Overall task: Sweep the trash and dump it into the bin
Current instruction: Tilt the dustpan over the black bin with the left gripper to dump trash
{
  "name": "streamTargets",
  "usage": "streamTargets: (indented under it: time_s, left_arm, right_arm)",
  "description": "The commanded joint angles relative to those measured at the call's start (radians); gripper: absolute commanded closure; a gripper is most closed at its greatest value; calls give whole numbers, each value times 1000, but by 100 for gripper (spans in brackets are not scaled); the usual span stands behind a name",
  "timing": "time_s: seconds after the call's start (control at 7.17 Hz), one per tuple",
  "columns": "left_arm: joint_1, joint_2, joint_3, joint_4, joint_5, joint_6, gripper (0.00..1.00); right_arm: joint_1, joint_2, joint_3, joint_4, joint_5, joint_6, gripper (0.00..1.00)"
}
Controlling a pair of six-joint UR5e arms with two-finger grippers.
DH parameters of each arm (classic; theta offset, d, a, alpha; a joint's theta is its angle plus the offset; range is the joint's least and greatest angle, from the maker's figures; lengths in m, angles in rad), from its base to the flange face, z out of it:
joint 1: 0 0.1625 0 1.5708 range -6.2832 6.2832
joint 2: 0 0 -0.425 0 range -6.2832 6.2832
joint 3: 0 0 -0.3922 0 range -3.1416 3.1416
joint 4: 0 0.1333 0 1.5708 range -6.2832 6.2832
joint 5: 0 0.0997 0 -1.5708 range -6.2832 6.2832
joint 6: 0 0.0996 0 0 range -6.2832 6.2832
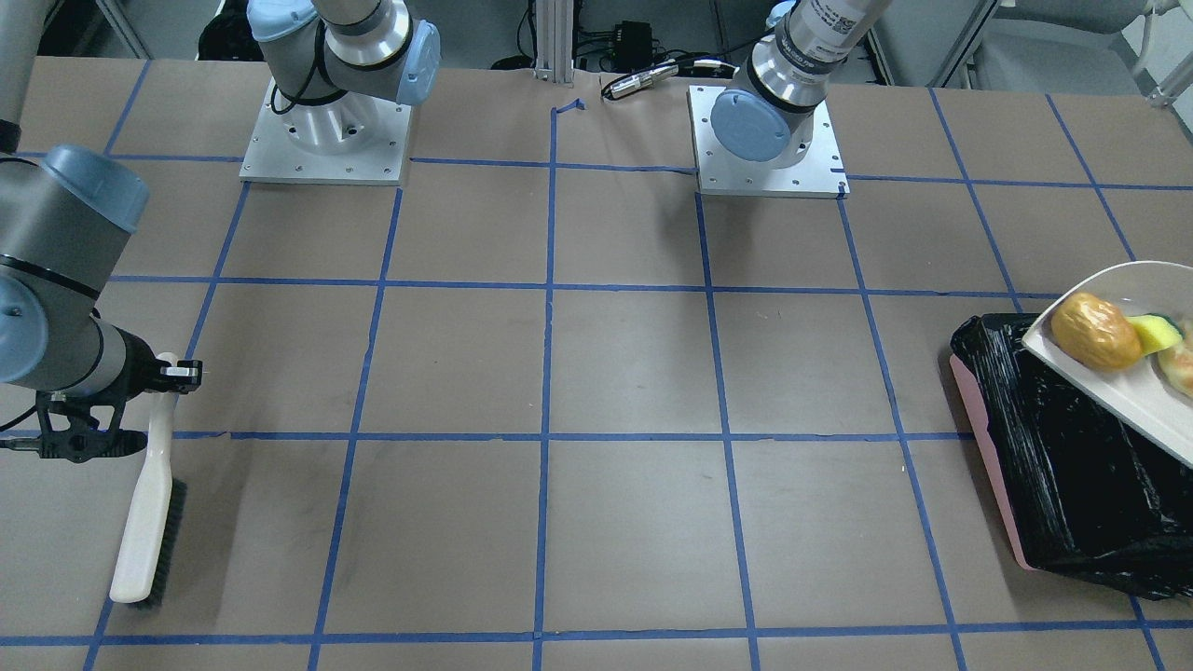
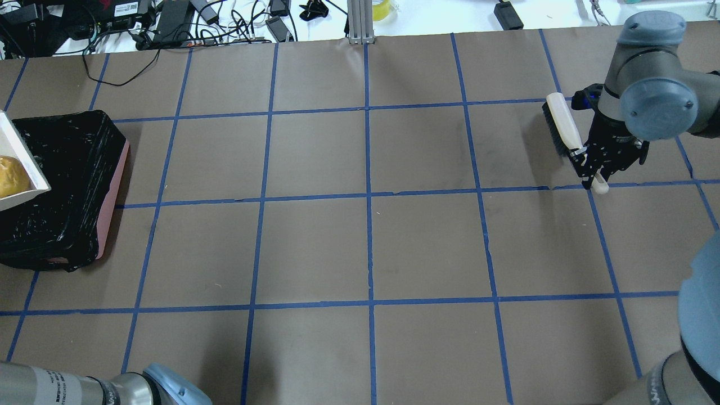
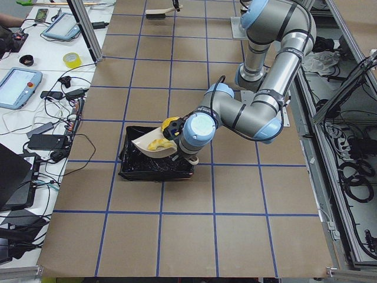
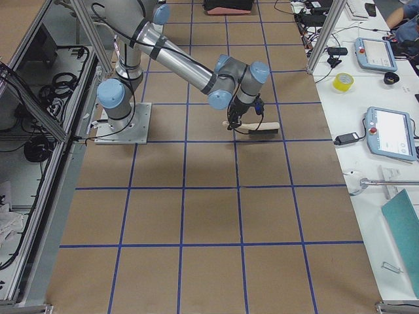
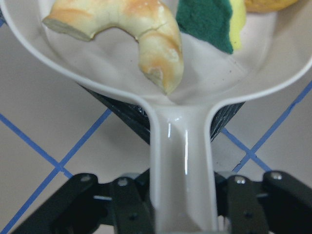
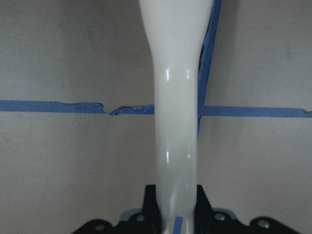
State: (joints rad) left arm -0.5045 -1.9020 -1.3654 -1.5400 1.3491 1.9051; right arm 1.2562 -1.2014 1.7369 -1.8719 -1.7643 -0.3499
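Front view: the dustpan (image 1: pixel 1114 387) is hanging tilted over the bin (image 1: pixel 1072 485) on the table (image 1: pixel 634 373), carrying the potato lump (image 1: pixel 1095 331), sponge (image 1: pixel 1154 332) and croissant (image 1: pixel 1182 365). The dumping step looks to be in hand.

Left wrist view: the left hand (image 5: pixel 183 207) is clamping the dustpan's handle.

Overhead: the right hand (image 2: pixel 597 169) is gripping the brush (image 2: pixel 561 126), well apart from the bin.

Next, I judge, the pan needs tipping steeper so the trash slides in.

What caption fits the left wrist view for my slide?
Left tool holds the dustpan, carrying a croissant piece and green-sided sponge, above the black-lined bin.
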Motion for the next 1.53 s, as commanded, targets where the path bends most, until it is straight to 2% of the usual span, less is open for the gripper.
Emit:
streamTargets:
  time_s: [0.0,0.14,0.28,0.42,0.7,0.84,0.98,1.12,1.26,1.4]
  left_arm:
    - [12,-37,69,1,25,2,100]
    - [12,-41,104,3,88,17,100]
    - [6,-45,115,47,137,44,100]
    - [-24,-45,114,117,231,69,100]
    - [-203,-43,117,162,579,77,100]
    - [-266,-42,120,172,646,75,100]
    - [-348,-46,112,179,789,80,100]
    - [-417,-48,89,257,924,119,100]
    - [-436,-40,57,318,938,152,100]
    - [-436,-42,64,333,908,172,100]
  right_arm:
    - [-32,0,1,-1,8,-17,100]
    - [-34,0,1,0,9,-9,100]
    - [-34,5,4,2,11,-7,100]
    - [-34,6,4,4,9,-1,100]
    - [-34,16,4,8,6,23,100]
    - [-34,22,4,1,3,14,100]
    - [-34,22,4,0,0,11,79]
    - [-34,22,4,0,-1,6,56]
    - [-34,22,4,0,0,8,38]
    - [-34,22,4,0,2,9,24]
